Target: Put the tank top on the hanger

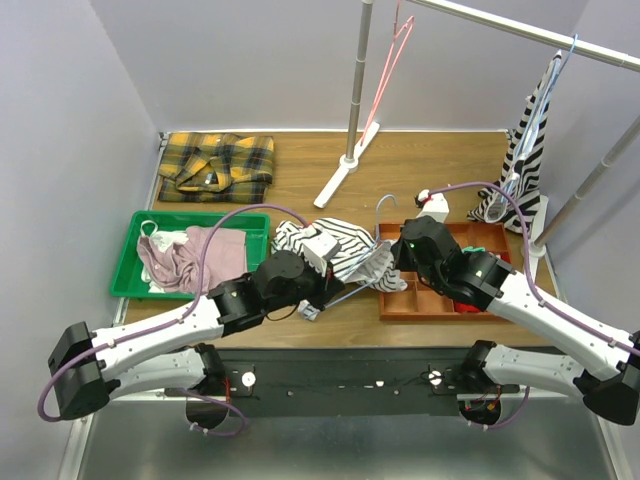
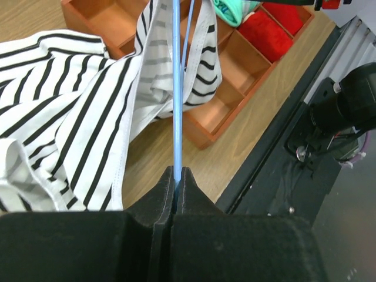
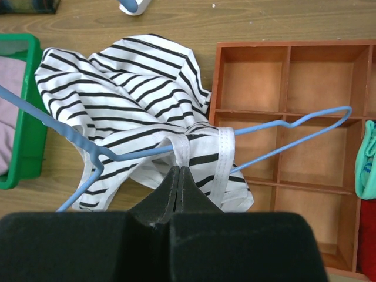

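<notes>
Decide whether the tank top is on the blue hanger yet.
Partly on: one strap loops over the hanger wire, while the rest of the tank top lies crumpled on the table.

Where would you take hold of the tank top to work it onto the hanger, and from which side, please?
Probably a shoulder strap: that narrow hemmed band lies clear of the bunched body of the tank top, crossing the hanger wire. Come from the near side of the table, jaws across the band, as the right gripper appears to on the neighbouring strap.
</notes>
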You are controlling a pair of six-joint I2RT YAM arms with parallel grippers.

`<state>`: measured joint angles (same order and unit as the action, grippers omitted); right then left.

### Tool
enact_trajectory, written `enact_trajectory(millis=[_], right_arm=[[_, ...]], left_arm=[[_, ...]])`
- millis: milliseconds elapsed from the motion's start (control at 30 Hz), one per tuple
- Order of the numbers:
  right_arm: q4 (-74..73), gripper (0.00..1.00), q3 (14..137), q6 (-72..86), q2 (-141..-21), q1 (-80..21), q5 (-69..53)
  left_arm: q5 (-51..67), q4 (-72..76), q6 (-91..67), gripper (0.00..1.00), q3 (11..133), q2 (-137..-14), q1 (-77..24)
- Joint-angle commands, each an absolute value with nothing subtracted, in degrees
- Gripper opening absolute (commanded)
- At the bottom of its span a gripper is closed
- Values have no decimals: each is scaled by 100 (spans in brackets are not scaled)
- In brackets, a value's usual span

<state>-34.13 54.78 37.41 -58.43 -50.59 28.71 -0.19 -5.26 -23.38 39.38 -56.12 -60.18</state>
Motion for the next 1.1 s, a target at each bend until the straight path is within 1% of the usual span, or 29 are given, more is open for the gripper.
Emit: enact_trajectory(millis=[0, 67, 133, 167, 200, 267, 300, 367, 400, 533, 633, 733, 867, 967, 1067], right_arm=[[-3498, 4, 5397, 3691, -5897, -5098, 3260], [-3498, 7, 5396, 3630, -5915, -5098, 3331], [-3533, 16, 5414, 3578, -5941, -5098, 3349], [-3551, 20, 5449, 3542, -5941, -5098, 3366], [-3542, 29, 5458, 3507, -5933, -5098, 3340], [-3542, 37, 5475, 3323, -5854, -5098, 3218], [-3516, 44, 5476, 3296, -5810, -5098, 3191], [-3350, 50, 5432, 3103, -5626, -5098, 3060], [-3253, 55, 5379, 3024, -5564, -5098, 3006], [-2804, 57, 5440, 2655, -5563, -5098, 2778], [-2488, 58, 5493, 2497, -5791, -5098, 2698], [-2321, 58, 5546, 2409, -6159, -5098, 2821], [-2233, 57, 5590, 2347, -6460, -5098, 3356], [-2014, 55, 5520, 2189, -6513, -5098, 3567], [-1855, 49, 5458, 2101, -6530, -5098, 3647]], left_arm=[[-255, 869, -2224, 0, 3665, -5862, -6126], [-264, 1089, -2198, 0, 3560, -6029, -6152], [-333, 1247, -2127, 0, 3490, -6160, -6179], [-430, 1265, -2118, 0, 3489, -6196, -6187], [-439, 1274, -2101, 0, 3481, -6240, -6187], [-474, 1292, -2074, 0, 3507, -6337, -6187], [-501, 1283, -2074, 0, 3516, -6363, -6187], [-527, 1222, -2066, 0, 3568, -6486, -6187], [-475, 1204, -2048, 0, 3586, -6530, -6187], [-325, 1099, -2030, 0, 3691, -6688, -6187], [-255, 1002, -1951, 0, 3744, -6732, -6187], [-229, 897, -1846, 0, 3805, -6750, -6187], [-150, 739, -1749, 0, 3893, -6820, -6205], [-97, 651, -1696, 0, 3937, -6873, -6223], [-79, 536, -1635, 0, 3999, -6934, -6267]])
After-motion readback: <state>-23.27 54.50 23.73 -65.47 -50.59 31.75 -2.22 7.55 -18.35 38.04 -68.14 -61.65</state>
